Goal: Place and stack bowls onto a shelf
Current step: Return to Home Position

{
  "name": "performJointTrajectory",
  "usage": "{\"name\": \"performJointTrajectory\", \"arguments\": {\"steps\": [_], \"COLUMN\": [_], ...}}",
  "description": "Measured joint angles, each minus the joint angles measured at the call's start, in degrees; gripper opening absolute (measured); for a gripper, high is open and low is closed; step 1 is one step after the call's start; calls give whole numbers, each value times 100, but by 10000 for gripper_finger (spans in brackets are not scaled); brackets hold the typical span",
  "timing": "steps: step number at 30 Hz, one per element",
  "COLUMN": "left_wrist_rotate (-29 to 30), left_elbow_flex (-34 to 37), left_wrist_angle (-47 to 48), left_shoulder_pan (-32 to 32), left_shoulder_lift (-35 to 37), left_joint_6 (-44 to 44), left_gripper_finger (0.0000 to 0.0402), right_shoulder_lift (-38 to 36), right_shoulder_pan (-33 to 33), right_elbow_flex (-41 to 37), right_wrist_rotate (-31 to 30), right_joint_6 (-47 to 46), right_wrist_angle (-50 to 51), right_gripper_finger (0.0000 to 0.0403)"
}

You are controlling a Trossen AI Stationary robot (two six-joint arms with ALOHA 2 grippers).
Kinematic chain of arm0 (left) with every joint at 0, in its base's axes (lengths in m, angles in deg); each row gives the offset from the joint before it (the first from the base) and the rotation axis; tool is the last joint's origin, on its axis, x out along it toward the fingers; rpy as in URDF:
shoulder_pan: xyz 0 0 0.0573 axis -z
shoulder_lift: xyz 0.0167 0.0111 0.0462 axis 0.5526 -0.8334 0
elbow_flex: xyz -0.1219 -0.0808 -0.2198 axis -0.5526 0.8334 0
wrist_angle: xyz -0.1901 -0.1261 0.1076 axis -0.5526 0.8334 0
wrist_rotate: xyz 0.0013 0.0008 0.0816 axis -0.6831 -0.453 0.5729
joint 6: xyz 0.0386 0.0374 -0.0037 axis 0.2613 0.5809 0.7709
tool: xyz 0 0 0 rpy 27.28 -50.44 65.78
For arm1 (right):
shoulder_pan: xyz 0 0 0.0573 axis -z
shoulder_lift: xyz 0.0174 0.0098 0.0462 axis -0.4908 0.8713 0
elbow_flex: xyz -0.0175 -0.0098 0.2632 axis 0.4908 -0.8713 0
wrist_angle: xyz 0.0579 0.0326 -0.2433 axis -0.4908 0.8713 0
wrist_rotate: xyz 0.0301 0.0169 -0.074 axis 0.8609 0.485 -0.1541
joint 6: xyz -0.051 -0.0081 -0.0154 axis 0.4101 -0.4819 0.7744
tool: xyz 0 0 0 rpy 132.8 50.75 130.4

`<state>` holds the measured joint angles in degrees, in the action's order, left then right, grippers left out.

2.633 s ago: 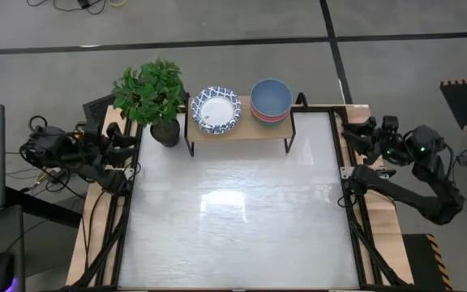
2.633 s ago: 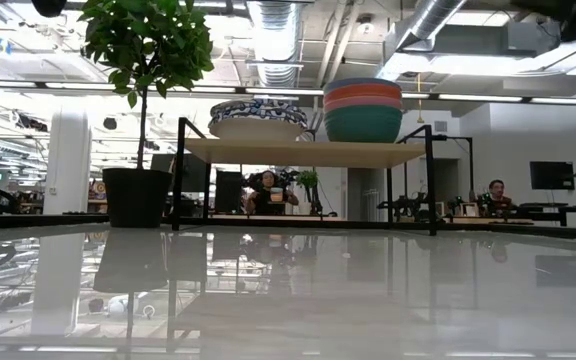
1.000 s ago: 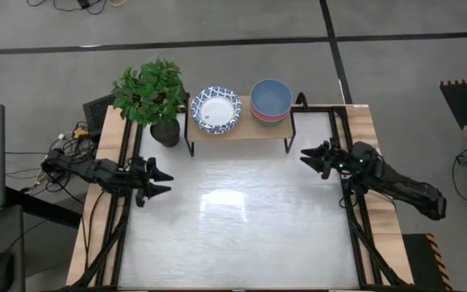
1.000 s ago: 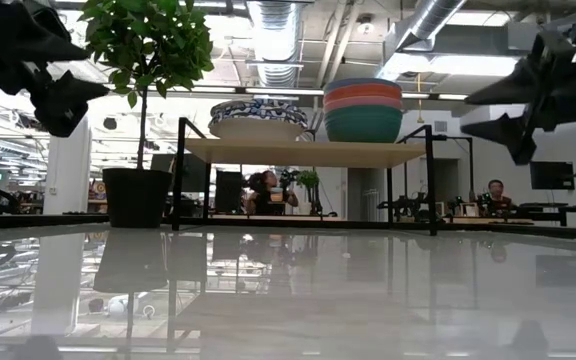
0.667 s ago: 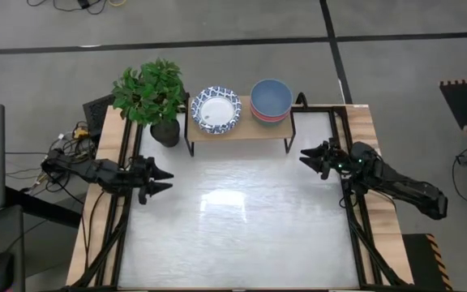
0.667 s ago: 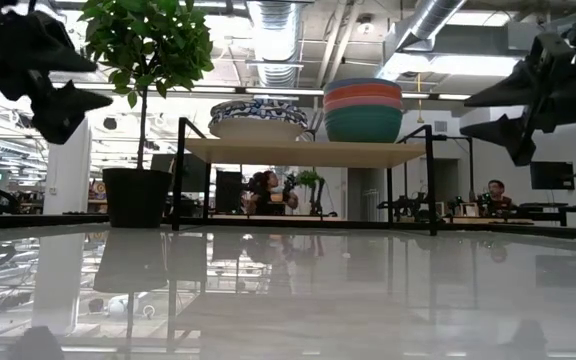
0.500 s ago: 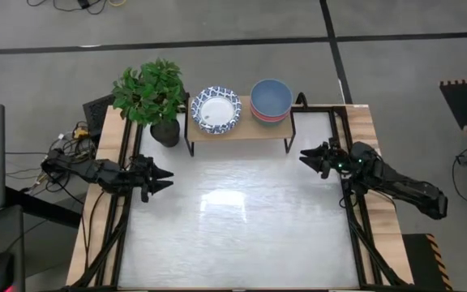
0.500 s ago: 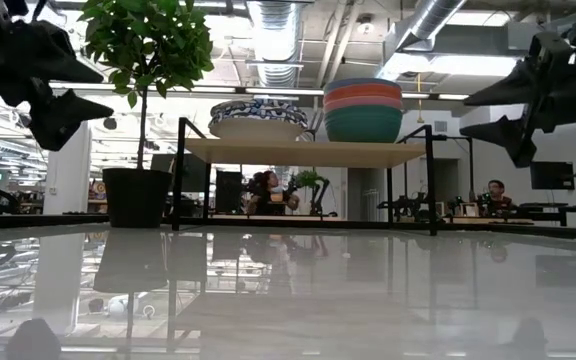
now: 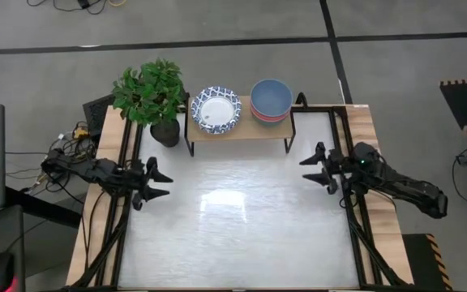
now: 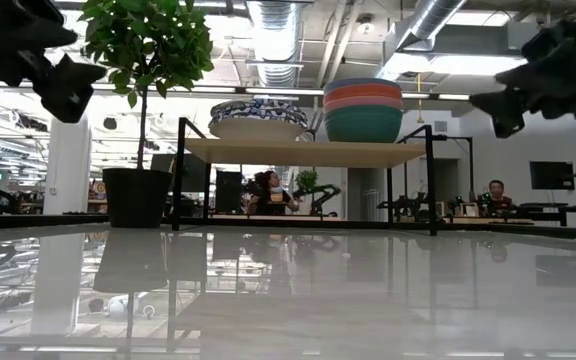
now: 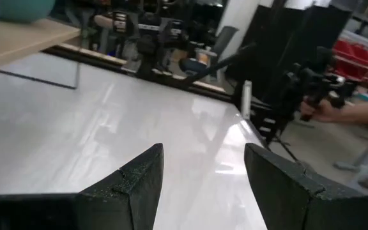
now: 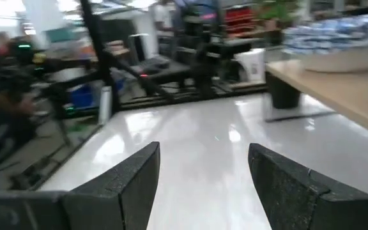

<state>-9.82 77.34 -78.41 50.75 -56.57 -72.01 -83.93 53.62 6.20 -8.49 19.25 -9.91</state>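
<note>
The light-wood shelf (image 9: pixel 237 130) stands on thin black legs at the table's far edge. On it rest two stacks: the white, blue-patterned bowls (image 9: pixel 216 110) (image 10: pixel 258 117) on the left, and the grey-blue and red bowl nested on the teal and pink one (image 9: pixel 271 100) (image 10: pixel 363 108) on the right. My left gripper (image 9: pixel 168 186) (image 11: pixel 203 160) hovers open by the table's left edge, pointing right. My right gripper (image 9: pixel 305 170) (image 12: pixel 203 153) hovers open by the right edge, pointing left. Both are well short of the shelf (image 12: pixel 344 89).
A black plant pot (image 9: pixel 165 131) with a leafy plant (image 10: pixel 148 40) stands just left of the shelf. The white tabletop (image 9: pixel 233 227) stretches between the arms, with black frame rails along both sides. People sit in the room behind (image 10: pixel 268 190), and a hand (image 11: pixel 356 112) shows beyond the table.
My right gripper has come down and inward: its fingers now lie side by side, level with the table. It has stayed near the right edge. My left gripper has also come down and inward by the left edge. The bowls and the shelf have not moved.
</note>
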Motion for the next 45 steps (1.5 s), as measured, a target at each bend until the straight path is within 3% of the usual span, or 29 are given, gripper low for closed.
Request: {"name": "performJointTrajectory", "arguments": {"steps": [5, 8, 11, 13, 20, 25, 30, 34, 40, 45], "left_wrist_rotate": [-89, -102, -86, -178, -784, -1414, -2046, -2482, -2778, -3136], "left_elbow_flex": [1, 1, 1, 1, 1, 1, 1, 5, 36, 516], "left_wrist_angle": [-146, -157, -89, -55, -58, -106, -115, 86, 186, -734], "left_shoulder_pan": [-7, -10, -108, -207, -660, -1097, -1651, -2124, -2770, -3089], "left_shoulder_lift": [0, 0, 0, 0, 0, 0, 0, 0, 2, -36], "left_joint_6": [-59, -29, -46, -46, -44, 50, 27, 96, 250, -74], "left_gripper_finger": [203, 203, 203, 203, 203, 203, 203, 203, 203, 203], "right_shoulder_lift": [0, 0, -6, -5, -13, -11, -28, -28, -27, -29], "right_shoulder_pan": [-25, -26, -134, -387, -1942, -2930, -3389, -3438, -3205, -2949], "right_elbow_flex": [-2, -2, -262, -284, -289, -291, -295, -295, -299, -299], "right_wrist_rotate": [-366, 172, 710, 677, -1647, -2633, -3576, -3751, -3755, -3753], "right_joint_6": [-443, -1006, -1912, -2192, -1704, -851, 26, 586, 606, 289], "right_wrist_angle": [80, -40, -921, -1074, -1191, -1178, -1340, -1213, -868, -449], "right_gripper_finger": [265, 265, 265, 265, 265, 265, 265, 265, 265, 265]}}
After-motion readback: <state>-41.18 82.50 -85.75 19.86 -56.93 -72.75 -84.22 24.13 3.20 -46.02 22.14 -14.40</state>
